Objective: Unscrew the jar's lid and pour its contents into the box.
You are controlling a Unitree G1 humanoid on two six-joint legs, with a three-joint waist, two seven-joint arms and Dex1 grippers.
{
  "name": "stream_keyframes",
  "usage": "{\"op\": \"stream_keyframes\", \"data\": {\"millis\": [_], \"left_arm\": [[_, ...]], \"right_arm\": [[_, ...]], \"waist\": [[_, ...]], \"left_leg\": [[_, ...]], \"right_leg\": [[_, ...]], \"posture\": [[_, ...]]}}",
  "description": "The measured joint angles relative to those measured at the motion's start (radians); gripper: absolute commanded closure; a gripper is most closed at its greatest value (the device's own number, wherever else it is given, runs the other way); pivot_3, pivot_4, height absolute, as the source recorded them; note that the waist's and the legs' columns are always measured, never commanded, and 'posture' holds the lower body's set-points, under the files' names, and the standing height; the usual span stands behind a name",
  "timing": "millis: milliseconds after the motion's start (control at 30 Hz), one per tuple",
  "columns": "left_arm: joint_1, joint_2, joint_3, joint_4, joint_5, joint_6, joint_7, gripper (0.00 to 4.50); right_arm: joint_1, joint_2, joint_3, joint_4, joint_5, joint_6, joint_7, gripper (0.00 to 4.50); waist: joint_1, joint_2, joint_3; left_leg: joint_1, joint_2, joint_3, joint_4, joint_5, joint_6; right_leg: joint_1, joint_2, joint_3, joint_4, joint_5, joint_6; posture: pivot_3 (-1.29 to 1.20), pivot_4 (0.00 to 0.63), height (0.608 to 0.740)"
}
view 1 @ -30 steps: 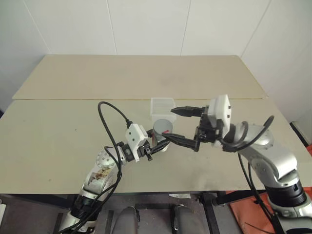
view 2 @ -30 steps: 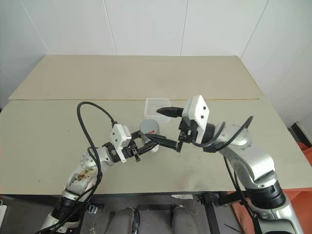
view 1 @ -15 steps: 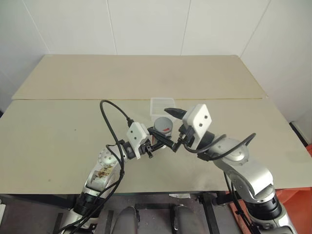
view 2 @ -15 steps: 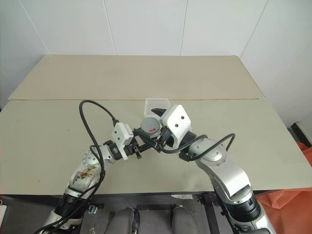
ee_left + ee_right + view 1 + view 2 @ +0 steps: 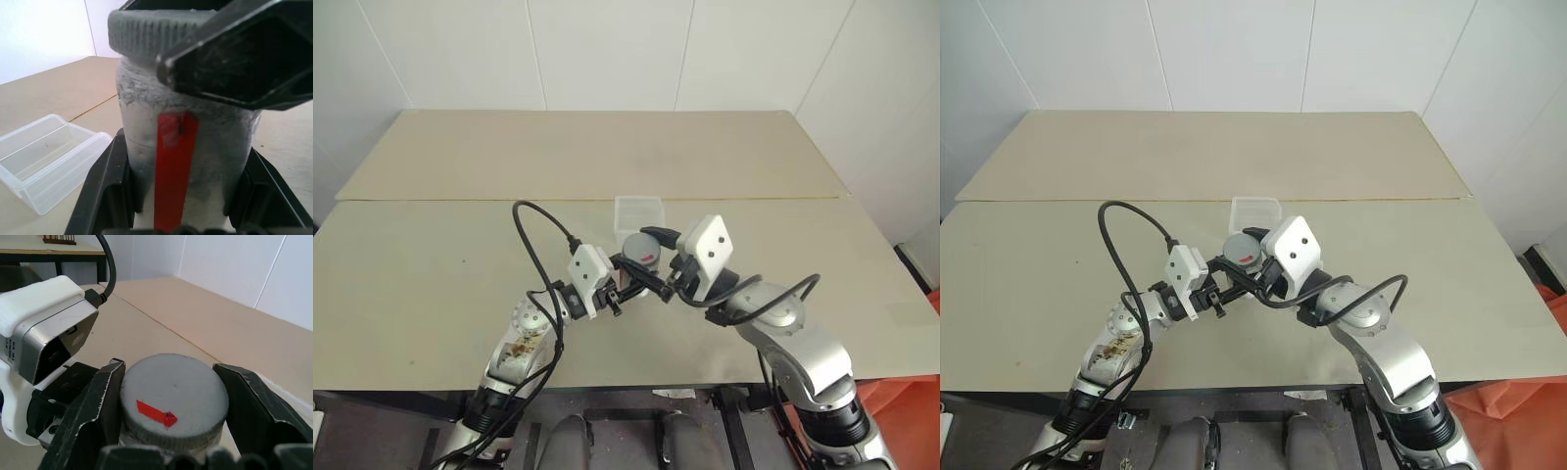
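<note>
Jar (image 5: 186, 142) clamped upright in left pincer (image 5: 628, 282) as anchor; right pincer (image 5: 171, 406) closed on lid (image 5: 173, 399) for unscrewing; box (image 5: 639, 211) waiting toward counter's far edge

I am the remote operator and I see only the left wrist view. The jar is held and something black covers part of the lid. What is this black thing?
Observer: It is a finger of the right gripper. In the right wrist view its two fingers sit on opposite sides of the lid.
Operator: Is the lid on the jar?
Observer: Yes. From the head camera the lid sits flat on top of the jar, its red mark up.
Operator: Where is the box from the robot?
Observer: The box lies on the table just behind the jar, away from the robot.
Operator: Who holds the jar body?
Observer: The left gripper.
</note>
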Motion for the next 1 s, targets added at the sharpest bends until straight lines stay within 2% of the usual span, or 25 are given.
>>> {"op": "stream_keyframes", "data": {"millis": [267,400,500,700,900,1000], "left_arm": [[0.000,0.002,0.000,0.000,-0.001,0.000,-0.006,2.56],[0.002,0.006,-0.003,0.000,-0.022,0.004,-0.040,2.56],[0.010,0.022,-0.003,-0.008,-0.067,0.011,-0.090,2.56],[0.017,0.032,-0.011,-0.049,-0.138,0.047,-0.157,2.56],[0.025,0.039,-0.021,-0.070,-0.145,0.048,-0.180,2.56],[0.028,0.034,-0.021,-0.071,-0.144,0.048,-0.176,2.56]], "right_arm": [[0.004,0.010,-0.007,0.000,-0.008,0.000,0.013,1.72],[-0.006,-0.019,-0.039,0.027,0.038,-0.014,0.109,1.72],[-0.045,-0.069,-0.065,0.084,0.096,-0.037,0.248,1.72],[-0.196,-0.154,-0.085,0.288,0.182,-0.110,0.621,1.72],[-0.383,-0.141,-0.032,0.593,0.170,-0.259,0.995,1.72],[-0.478,-0.116,0.006,0.759,0.167,-0.331,1.131,1.72]], "waist": [[0.000,0.000,0.000],[0.000,0.000,0.000],[-0.001,0.000,0.000],[-0.005,0.000,0.000],[-0.004,0.000,0.000],[-0.003,0.000,0.000]], "left_leg": [[0.000,0.000,0.000,0.000,0.000,0.000],[0.000,0.000,0.000,0.000,0.000,0.000],[0.000,0.000,0.000,0.000,0.000,0.000],[0.002,0.000,0.000,0.000,0.000,0.000],[0.002,0.000,0.000,0.000,0.000,0.000],[0.002,0.000,0.000,0.000,0.000,0.000]], "right_leg": [[0.000,0.000,0.000,0.000,0.000,0.000],[0.000,0.000,0.000,0.000,0.000,0.000],[0.000,0.000,0.000,0.000,0.000,0.000],[0.001,0.001,0.000,0.000,0.000,0.000],[0.001,0.001,0.000,0.000,0.000,-0.001],[0.001,0.001,0.000,0.000,0.002,-0.004]], "posture": [[0.00,0.150,0.740],[0.00,0.150,0.740],[0.00,0.150,0.740],[0.00,0.150,0.740],[0.00,0.150,0.740],[0.00,0.150,0.740]]}}
